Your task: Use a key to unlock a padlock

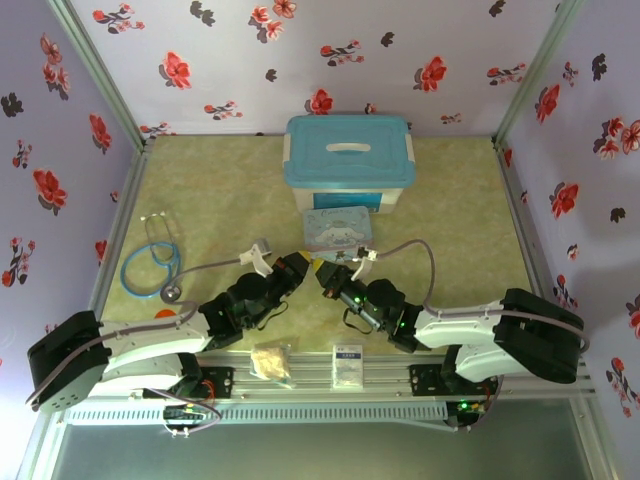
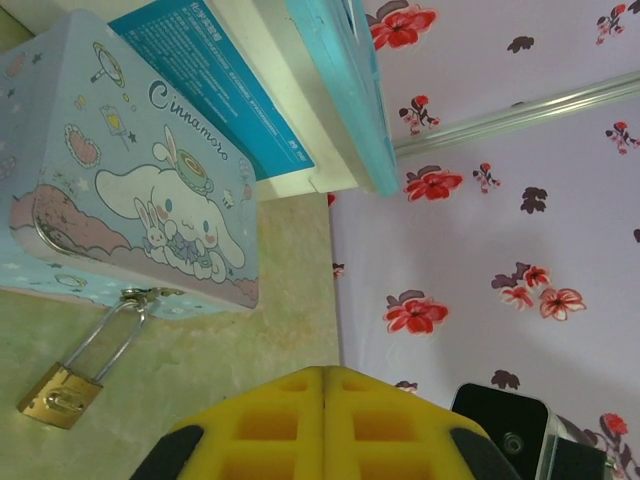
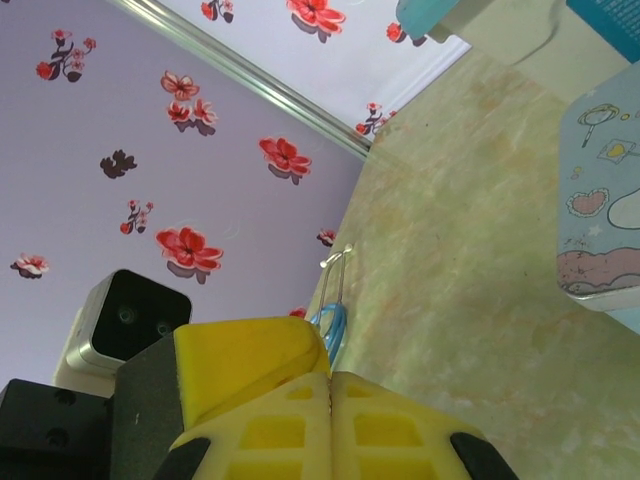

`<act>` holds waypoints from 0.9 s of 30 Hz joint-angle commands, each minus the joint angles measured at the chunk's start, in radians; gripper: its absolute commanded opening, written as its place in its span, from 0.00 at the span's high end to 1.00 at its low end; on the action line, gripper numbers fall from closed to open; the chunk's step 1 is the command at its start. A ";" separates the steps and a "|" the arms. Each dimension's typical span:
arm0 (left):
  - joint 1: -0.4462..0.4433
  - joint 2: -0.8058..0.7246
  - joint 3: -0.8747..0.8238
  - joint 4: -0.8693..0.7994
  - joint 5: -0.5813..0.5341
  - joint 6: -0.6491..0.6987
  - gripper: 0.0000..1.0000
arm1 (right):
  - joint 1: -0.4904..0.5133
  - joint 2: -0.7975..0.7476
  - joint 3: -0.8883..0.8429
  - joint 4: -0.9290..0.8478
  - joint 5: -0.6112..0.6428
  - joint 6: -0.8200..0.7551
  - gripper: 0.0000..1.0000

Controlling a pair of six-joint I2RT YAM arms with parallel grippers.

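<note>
**Inspector:** Item count, please.

**Assistant:** One padlock (image 2: 58, 395), with a brass body and a silver shackle. One blue cartoon tin (image 2: 130, 190). One storage box (image 1: 348, 160) with a blue lid, standing just beyond the tin at the far middle of the table (image 1: 450, 230). One blue stethoscope (image 1: 152, 265) near the left edge, well apart from the tin. One pale packet (image 1: 272, 362) and one white card (image 1: 347, 365) at the near edge, between the arm bases. Two grippers.

**Inspector:** Location of the padlock?

**Assistant:** On the near side of the tin. Its shackle passes through the tin's clasp (image 2: 150, 295). The body lies on the table surface, slanting away from the tin.

**Inspector:** State of the left gripper (image 2: 325, 372)?

**Assistant:** The yellow fingers are pressed together, with only a thin seam between them. It hangs near the tin and the padlock and touches neither. Whether anything is caught in the seam, I cannot tell.

**Inspector:** And the right gripper (image 3: 330, 378)?

**Assistant:** Likewise, its pads are pressed flat against each other. It hangs over bare table with the tin's edge off to one side, not in contact. Seen from above, both tips sit close together just on the near side of the tin, at the table's middle.
</note>
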 commanded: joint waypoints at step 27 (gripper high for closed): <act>0.253 -0.078 0.319 -0.395 0.965 0.587 1.00 | -0.304 -0.307 0.015 -0.141 -0.768 -0.114 0.55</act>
